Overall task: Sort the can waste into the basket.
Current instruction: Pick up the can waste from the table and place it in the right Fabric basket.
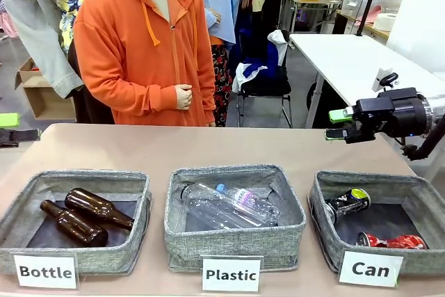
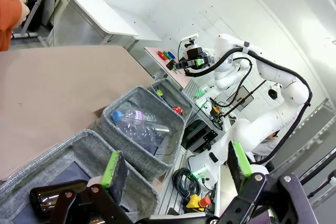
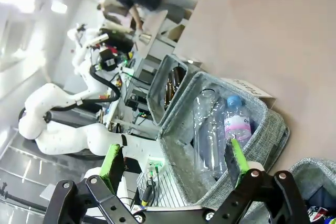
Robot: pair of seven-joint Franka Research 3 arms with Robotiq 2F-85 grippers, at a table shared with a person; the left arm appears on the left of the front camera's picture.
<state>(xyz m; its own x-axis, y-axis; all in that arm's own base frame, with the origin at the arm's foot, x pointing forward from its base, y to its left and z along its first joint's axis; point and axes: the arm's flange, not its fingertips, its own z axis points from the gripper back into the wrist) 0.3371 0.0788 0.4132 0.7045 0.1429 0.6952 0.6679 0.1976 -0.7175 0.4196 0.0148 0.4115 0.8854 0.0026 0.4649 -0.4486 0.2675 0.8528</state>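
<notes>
The grey "Can" basket [image 1: 419, 187] stands at the table's front right. In it lie both crushed cans: the dark blue can [image 1: 348, 202] at the back left and the shiny red can [image 1: 393, 242] at the front. My right gripper [image 1: 338, 125] hovers open above and behind the basket's back left corner, holding nothing. In the right wrist view, nothing sits between its green pads [image 3: 236, 153], and the basket's corner [image 3: 314, 178] shows at the lower right. At the far left edge my left gripper [image 1: 10, 129] is open and empty, pads [image 2: 112, 168] wide apart.
A "Plastic" bin [image 1: 235, 241] with clear bottles [image 1: 226, 203] stands in the middle. A "Bottle" bin [image 1: 69, 252] with brown glass bottles [image 1: 87, 215] is at the left. A person in an orange hoodie [image 1: 142, 46] stands at the far side. Bare tabletop [image 1: 208, 147] lies behind the bins.
</notes>
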